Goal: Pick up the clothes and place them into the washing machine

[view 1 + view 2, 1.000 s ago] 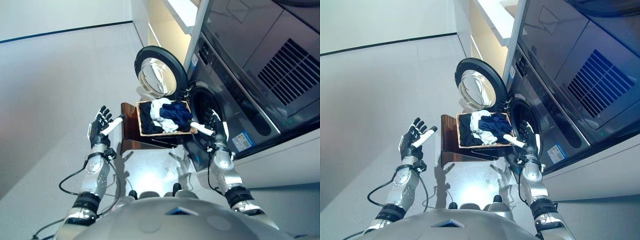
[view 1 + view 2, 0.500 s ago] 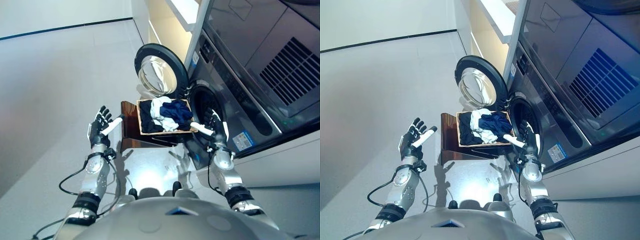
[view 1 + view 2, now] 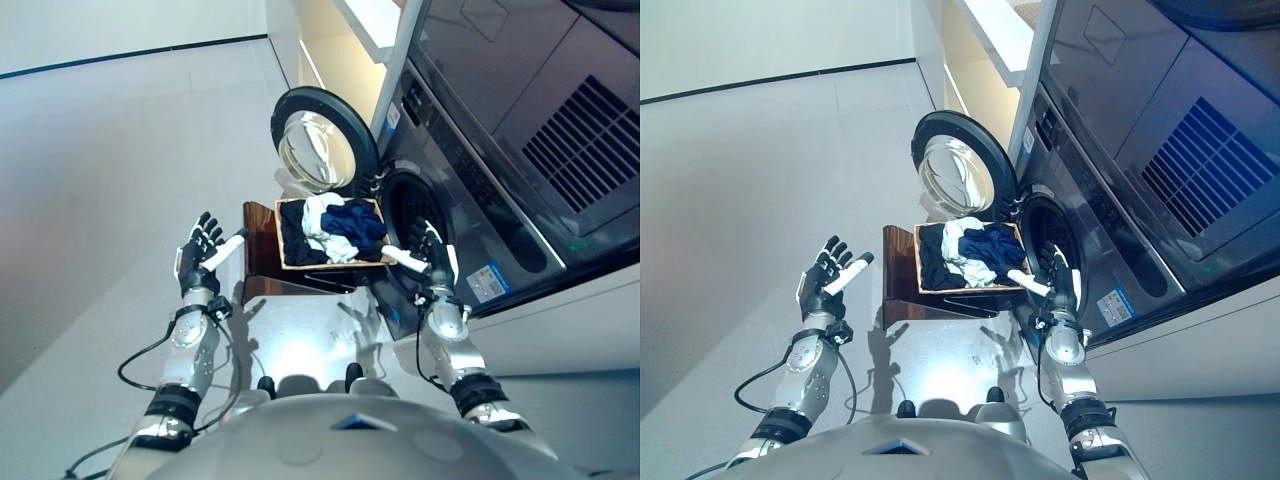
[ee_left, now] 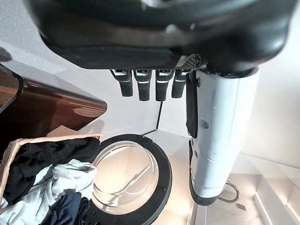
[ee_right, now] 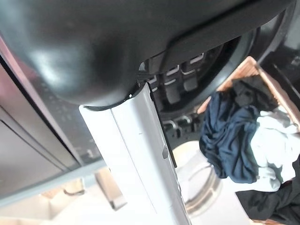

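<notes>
Clothes [image 3: 328, 229] lie heaped in a shallow basket [image 3: 285, 266] that rests on a dark wooden stool [image 3: 262, 270], just in front of the washing machine [image 3: 470, 190]: black cloth on the robot's left side, white in the middle, navy on the right. The machine's round door [image 3: 322, 140] stands swung wide beyond the basket, and the drum opening [image 3: 410, 215] gapes beside the basket's right edge.

The left hand [image 3: 201, 257] hangs over the floor left of the stool, apart from it, fingers straight and spread, holding nothing. The right hand [image 3: 430, 258] is raised between the basket's near right corner and the drum opening, its white-covered thumb pointing toward the clothes without touching them.

The left wrist view shows that hand's fingers [image 4: 143, 84] extended and empty, with the door's glass past them. The right wrist view shows its fingers [image 5: 177, 82] equally straight, with navy cloth [image 5: 229, 140] beyond them, untouched.
</notes>
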Robot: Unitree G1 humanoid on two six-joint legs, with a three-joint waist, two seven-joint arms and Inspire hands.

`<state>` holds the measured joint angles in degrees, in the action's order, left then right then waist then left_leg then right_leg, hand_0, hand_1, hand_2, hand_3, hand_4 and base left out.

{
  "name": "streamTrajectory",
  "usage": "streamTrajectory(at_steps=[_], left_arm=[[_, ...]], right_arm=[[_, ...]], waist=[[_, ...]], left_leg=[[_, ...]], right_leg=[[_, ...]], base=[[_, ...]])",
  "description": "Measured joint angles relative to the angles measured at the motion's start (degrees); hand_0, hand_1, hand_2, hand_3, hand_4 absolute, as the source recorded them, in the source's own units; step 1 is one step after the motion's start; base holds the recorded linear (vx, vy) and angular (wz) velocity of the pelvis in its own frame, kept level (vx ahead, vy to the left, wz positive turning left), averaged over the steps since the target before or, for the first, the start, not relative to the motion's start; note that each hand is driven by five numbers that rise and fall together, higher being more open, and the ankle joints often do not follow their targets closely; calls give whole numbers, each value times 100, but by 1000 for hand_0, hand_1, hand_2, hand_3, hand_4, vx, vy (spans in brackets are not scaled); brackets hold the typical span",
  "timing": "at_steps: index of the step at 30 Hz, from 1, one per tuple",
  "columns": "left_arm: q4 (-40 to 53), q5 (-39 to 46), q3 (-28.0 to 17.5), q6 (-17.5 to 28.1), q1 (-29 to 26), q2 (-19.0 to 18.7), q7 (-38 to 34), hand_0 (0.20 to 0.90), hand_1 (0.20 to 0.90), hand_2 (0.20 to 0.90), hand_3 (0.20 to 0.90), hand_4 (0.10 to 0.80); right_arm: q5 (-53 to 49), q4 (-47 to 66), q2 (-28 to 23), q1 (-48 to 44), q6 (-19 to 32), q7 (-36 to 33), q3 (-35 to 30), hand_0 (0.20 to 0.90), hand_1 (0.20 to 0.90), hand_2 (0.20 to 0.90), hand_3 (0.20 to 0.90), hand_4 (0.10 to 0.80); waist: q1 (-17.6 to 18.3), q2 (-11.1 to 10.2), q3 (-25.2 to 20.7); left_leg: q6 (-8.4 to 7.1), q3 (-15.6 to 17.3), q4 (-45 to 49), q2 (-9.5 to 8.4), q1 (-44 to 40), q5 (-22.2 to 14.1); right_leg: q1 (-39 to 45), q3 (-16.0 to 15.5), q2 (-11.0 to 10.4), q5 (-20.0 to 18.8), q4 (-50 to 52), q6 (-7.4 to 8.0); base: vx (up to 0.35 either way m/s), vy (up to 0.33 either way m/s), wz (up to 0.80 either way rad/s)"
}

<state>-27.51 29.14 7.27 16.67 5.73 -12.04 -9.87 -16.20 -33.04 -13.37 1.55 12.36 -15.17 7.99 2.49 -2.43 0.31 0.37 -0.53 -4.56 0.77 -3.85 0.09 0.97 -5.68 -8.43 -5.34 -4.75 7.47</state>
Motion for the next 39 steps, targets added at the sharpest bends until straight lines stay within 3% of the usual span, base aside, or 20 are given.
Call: streamTrajectory(at_steps=[5, 7, 9, 11, 15, 17, 19, 21, 22, 26, 28, 30, 32, 33, 34, 35, 36, 37, 39], left_arm=[[-10, -3, -1, -11, -39, -3, 39, 900, 900, 900, 900, 800], [-16, -8, 3, -16, -38, 7, 120, 900, 900, 900, 900, 800], [-31, -20, 7, -22, -46, 12, 194, 900, 900, 900, 900, 800], [-152, -20, -41, -25, -132, 1, 228, 900, 900, 900, 900, 800], [-232, -45, -195, -63, -41, -20, 236, 900, 900, 900, 900, 800], [-234, -112, -408, -65, 12, -62, 234, 900, 900, 900, 900, 800], [-234, -123, -555, -66, 41, -117, 218, 900, 900, 900, 900, 800], [-238, -130, -633, -67, 29, -126, 218, 900, 900, 900, 900, 800], [-238, -129, -639, -66, 24, -107, 217, 900, 900, 900, 900, 800], [-297, -138, -622, -64, 16, -44, 195, 900, 900, 900, 900, 800], [-353, -139, -614, -64, 28, -1, 183, 900, 900, 900, 900, 800], [-351, -139, -611, -61, 52, -13, 172, 900, 900, 900, 900, 800], [-382, -134, -600, -57, 84, 39, 113, 900, 900, 900, 900, 800], [-387, -124, -568, -59, 92, 105, 88, 900, 900, 900, 900, 800], [-384, -119, -523, -54, 84, 136, 72, 900, 900, 900, 900, 800], [-384, -116, -421, -53, 30, 135, 66, 900, 900, 900, 900, 800], [-384, -116, -403, -54, 4, 139, 69, 900, 900, 900, 900, 800], [-383, -115, -375, -56, -53, 185, 63, 900, 900, 900, 900, 800], [-384, -114, -338, -54, -237, 243, 73, 900, 900, 900, 900, 800]], right_arm=[[-5, -56, -11, 6, -3, 34, -170, 900, 900, 900, 900, 800], [-12, -97, -28, 17, -9, 40, -260, 900, 900, 900, 900, 800], [-28, -156, -41, 92, -20, 46, -370, 900, 900, 900, 900, 800], [-153, -184, -53, 161, -88, 53, -394, 900, 900, 900, 900, 800], [-261, -194, 10, 349, -130, 165, -320, 900, 900, 900, 900, 800], [-259, -190, 47, 342, -131, 229, -285, 900, 900, 900, 900, 800], [-253, -183, 54, 328, -126, 281, -285, 900, 900, 900, 900, 800], [-256, -180, 45, 330, -127, 271, -304, 900, 900, 900, 900, 800], [-258, -182, 39, 333, -127, 273, -314, 900, 900, 900, 900, 800], [-266, -179, 52, 327, -128, 266, -294, 900, 900, 900, 900, 800], [-266, -179, 52, 366, -127, 263, -295, 900, 900, 900, 900, 800], [-264, -179, 68, 379, -126, 266, -294, 900, 900, 900, 900, 800], [-266, -181, 50, 369, -126, 255, -304, 900, 900, 900, 900, 800], [-270, -182, 26, 353, -127, 239, -306, 900, 900, 900, 900, 800], [-271, -181, -3, 337, -126, 241, -298, 900, 900, 900, 900, 800], [-271, -181, -33, 245, -126, 246, -292, 900, 900, 900, 900, 800], [-271, -181, -37, 189, -126, 247, -292, 900, 900, 900, 900, 800], [-270, -166, -90, 95, -126, 240, -258, 900, 900, 900, 900, 800], [-267, -150, -167, 14, -116, 224, -247, 900, 900, 900, 900, 800]], waist=[[-14, -24, 226], [-3, -8, 339], [5, -18, 387], [45, -27, 459], [111, 119, 537], [81, 83, 530], [99, 101, 535], [179, 147, 571], [188, 170, 583], [322, 154, 675], [333, 85, 667], [394, -43, 610], [423, -50, 561], [449, 54, 570], [437, 125, 568], [425, 195, 586], [430, 203, 594], [456, 234, 594], [467, 238, 581]], left_leg=[[97, 28, 87, -163, -85, -39], [184, 39, 263, -292, -77, -158], [323, 52, 477, -465, -51, -305], [578, 25, 866, -702, 121, -517], [757, 52, 1108, -698, 107, -674], [852, 192, 1094, -701, 65, -637], [901, 251, 954, -683, 19, -592], [947, 224, 831, -688, 1, -546], [943, 237, 779, -675, -20, -537], [895, 127, 557, -702, -270, -551], [839, 60, 486, -751, -453, -600], [718, -28, 424, -804, -567, -707], [534, -112, 456, -702, -591, -880], [408, -164, 473, -533, -608, -974], [346, -164, 480, -417, -606, -1012], [231, -150, 570, -266, -595, -1108], [195, -134, 608, -223, -588, -1130], [83, -177, 611, -37, -589, -1174], [65, -265, 544, 131, -598, -1185]], right_leg=[[41, 12, -145, 40, 167, 76], [22, 20, -294, 167, 413, 165], [-112, 26, -525, 440, 869, 235], [-416, 53, -792, 554, 1611, 252], [-839, 54, -828, 236, 2531, -293], [-1049, 24, -873, 197, 2640, -291], [-1163, -51, -789, 380, 2425, -155], [-1318, -78, -673, 385, 1995, -124], [-1376, -42, -609, 349, 1811, -70], [-1560, 42, -415, -33, 687, 383], [-1556, 54, -413, -87, 644, 316], [-1495, 279, -372, -78, 639, 305], [-1467, 364, -259, -509, 685, 87], [-1442, 349, -78, -632, 784, -163], [-1444, 314, 29, -574, 820, -213], [-1466, 270, 198, -532, 925, -367], [-1469, 253, 248, -505, 965, -404], [-1441, 129, 339, -368, 1015, -444], [-1436, 41, 454, -258, 1071, -497]], base=[[21, 210, 0], [15, 213, 3], [20, 234, 5], [51, 263, 8], [57, 117, -1], [77, 13, -34], [76, -18, -29], [101, -31, -3], [170, -40, 6], [127, -46, 14], [149, -103, 28], [174, -141, 35], [139, -142, 34], [107, -112, 23], [235, -243, 16], [135, -134, -2], [196, -195, 4], [129, -128, 16], [158, -191, 22]])
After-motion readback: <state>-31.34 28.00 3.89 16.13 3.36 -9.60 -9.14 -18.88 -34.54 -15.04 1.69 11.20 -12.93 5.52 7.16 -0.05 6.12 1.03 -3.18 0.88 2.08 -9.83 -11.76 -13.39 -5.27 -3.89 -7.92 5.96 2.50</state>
